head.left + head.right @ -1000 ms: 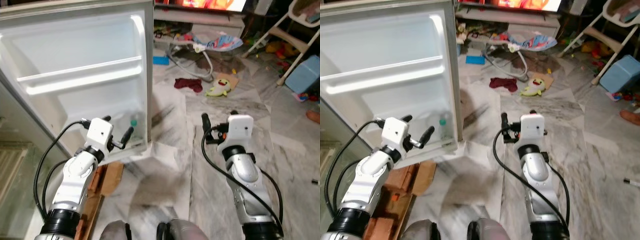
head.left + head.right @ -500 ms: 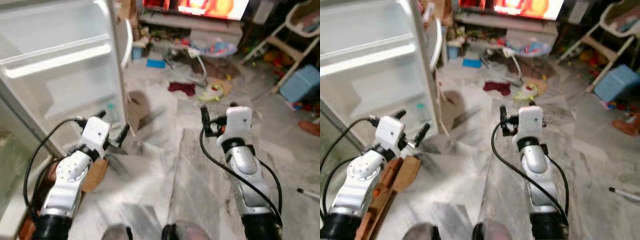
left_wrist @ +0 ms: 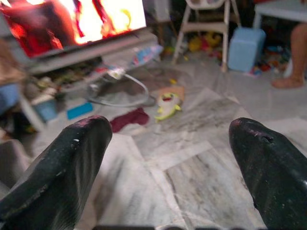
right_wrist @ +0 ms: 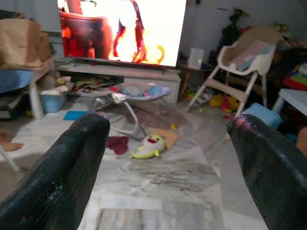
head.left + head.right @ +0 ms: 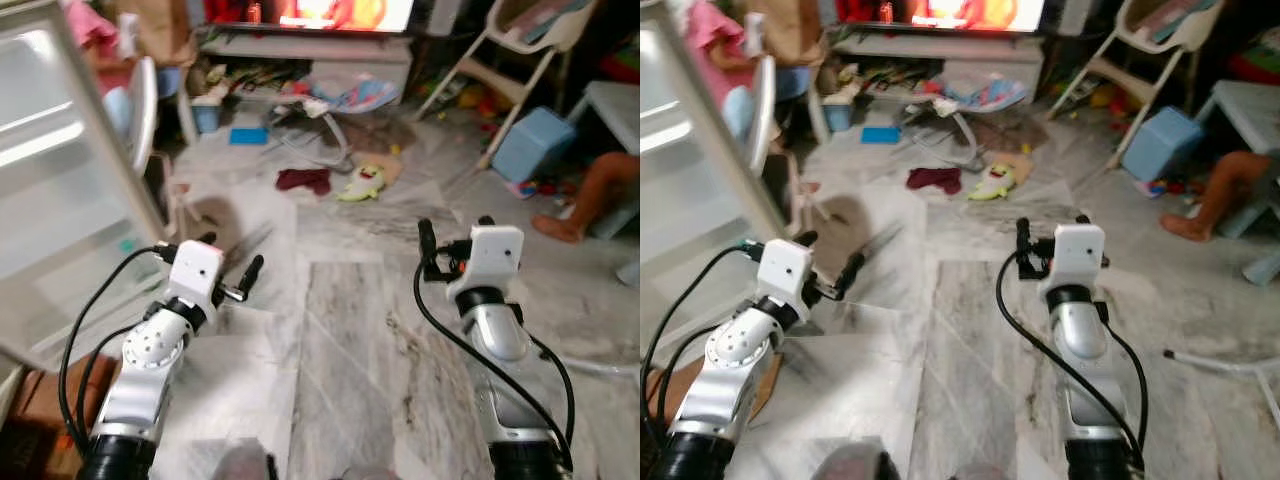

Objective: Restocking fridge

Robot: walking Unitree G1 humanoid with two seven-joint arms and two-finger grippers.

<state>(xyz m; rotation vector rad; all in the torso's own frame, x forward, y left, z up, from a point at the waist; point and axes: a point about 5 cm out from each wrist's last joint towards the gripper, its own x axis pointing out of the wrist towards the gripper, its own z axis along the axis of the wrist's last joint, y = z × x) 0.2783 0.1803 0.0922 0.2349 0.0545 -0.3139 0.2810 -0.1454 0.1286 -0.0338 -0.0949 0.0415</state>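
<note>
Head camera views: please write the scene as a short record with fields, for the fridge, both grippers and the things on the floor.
fridge door: open, at the robot's left
left gripper: open, holding nothing, raised over the marble floor
right gripper: open, holding nothing
floor items: yellow soft toy, dark red cloth, blue box
background: lit TV, white high chair
person: a bare leg at the right edge

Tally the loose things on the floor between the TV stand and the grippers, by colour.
Yellow-green: 1, the plush toy
Dark red: 1, the crumpled cloth
Blue: 2, the flat blue item and the light blue box
Total: 4
</note>
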